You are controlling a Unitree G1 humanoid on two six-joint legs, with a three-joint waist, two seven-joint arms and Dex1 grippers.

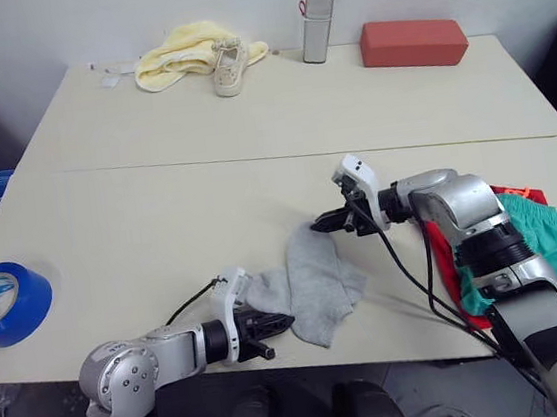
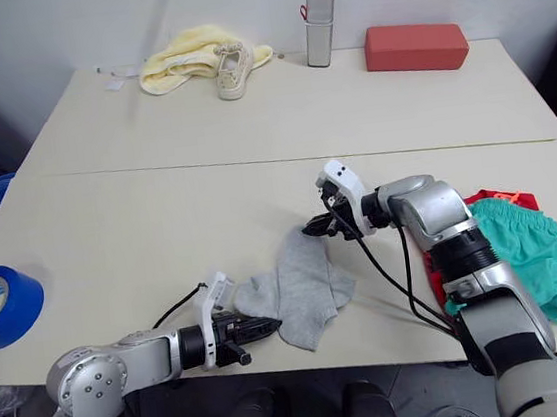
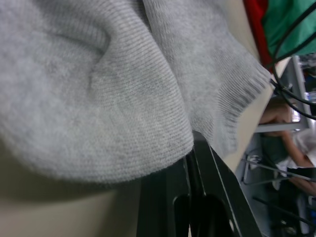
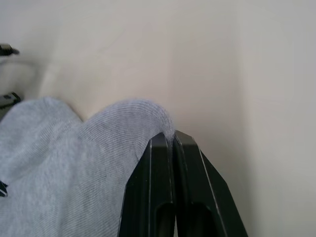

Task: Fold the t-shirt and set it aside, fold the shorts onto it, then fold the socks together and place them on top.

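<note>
Grey socks (image 1: 312, 283) are pinched in both our left claw (image 1: 283, 322) and right claw (image 1: 318, 226), ready to fold together.

Both arms are silver-grey metal segments with black joint bands and screw-studded rounded housings. White plastic wrist camera mounts sit before flat black fingers (image 4: 163, 187). Thin black cables loop along each forearm.

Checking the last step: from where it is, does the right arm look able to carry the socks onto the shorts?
Probably yes: the right gripper is shut on the socks, and the shorts lie close beside that arm, nothing between.
</note>
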